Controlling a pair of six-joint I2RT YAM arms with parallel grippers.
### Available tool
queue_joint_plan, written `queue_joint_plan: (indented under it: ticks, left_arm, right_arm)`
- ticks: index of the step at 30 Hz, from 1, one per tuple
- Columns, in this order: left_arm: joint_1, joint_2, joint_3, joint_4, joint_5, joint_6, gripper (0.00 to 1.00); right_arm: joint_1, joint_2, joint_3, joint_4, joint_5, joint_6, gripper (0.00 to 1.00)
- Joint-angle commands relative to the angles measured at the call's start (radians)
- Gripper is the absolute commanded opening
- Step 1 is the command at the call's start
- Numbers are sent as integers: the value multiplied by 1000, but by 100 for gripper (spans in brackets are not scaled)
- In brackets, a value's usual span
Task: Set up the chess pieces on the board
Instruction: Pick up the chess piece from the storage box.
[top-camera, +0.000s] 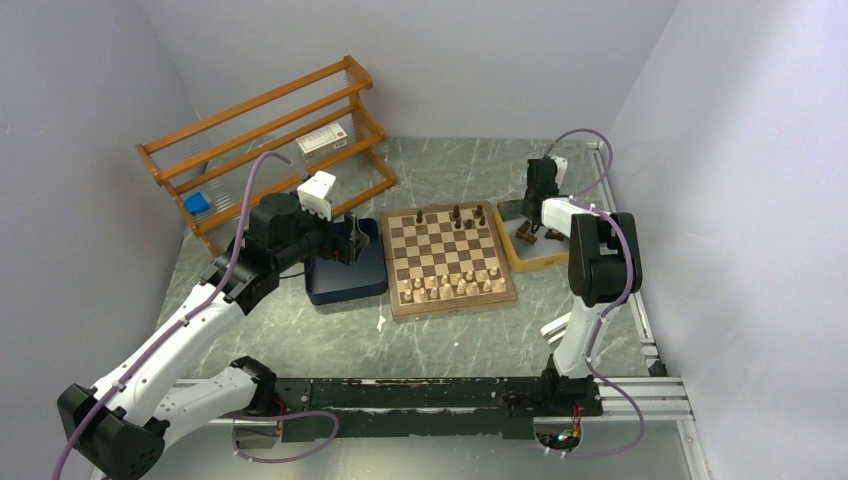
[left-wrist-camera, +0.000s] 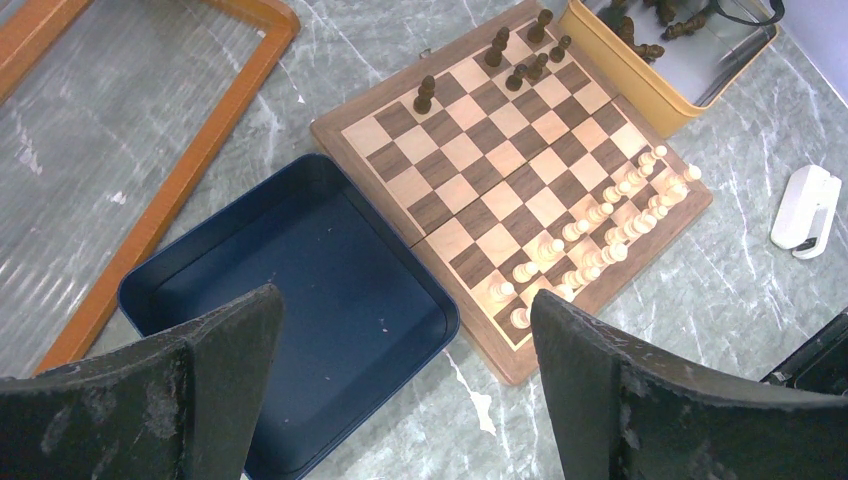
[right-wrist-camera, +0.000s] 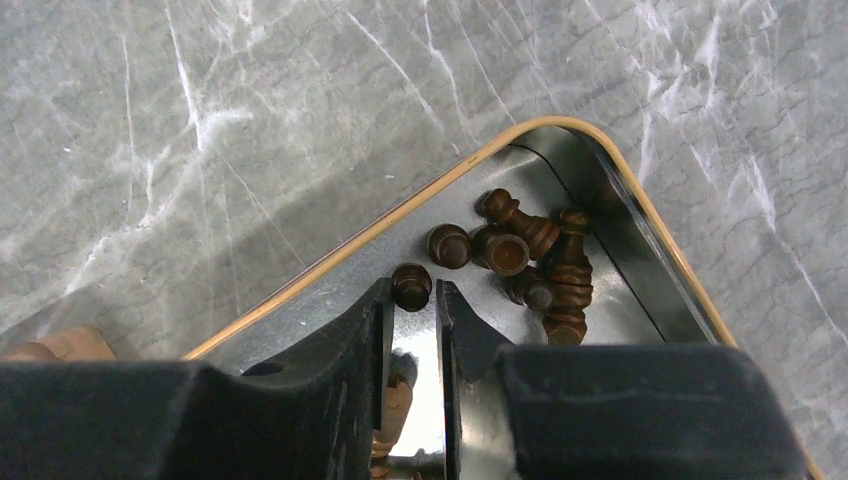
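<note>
3 plain pale lavender walls (top-camera: 450, 60) box the cell in, under soft, even light. The tabletop (top-camera: 450, 165) is grey-green marble-look with white veining, and aluminium extrusion rails (top-camera: 650, 395) run along its right and near edges. An orange-brown wooden rack (top-camera: 265, 130) with ribbed clear panels sits tilted at back left, with 1 small blue item and 1 white box on it.
</note>
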Motion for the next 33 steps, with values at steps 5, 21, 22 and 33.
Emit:
queue_joint_plan:
  ticks: [5, 21, 22, 33]
  left_arm:
    - [-7, -8, -8, 21, 4, 12, 98]
    - [-8, -9, -8, 21, 6, 10, 98]
    - [-8, -9, -8, 21, 7, 10, 98]
    - [-8, -7, -8, 21, 8, 11, 98]
  right_arm:
    - [-9, 14, -14, 53, 31, -16, 22]
    - [-6, -34, -11, -15, 33, -11, 14]
    - [-6, -36, -8, -21, 33, -8, 13]
    - [14, -108, -20, -86, 29, 25, 13]
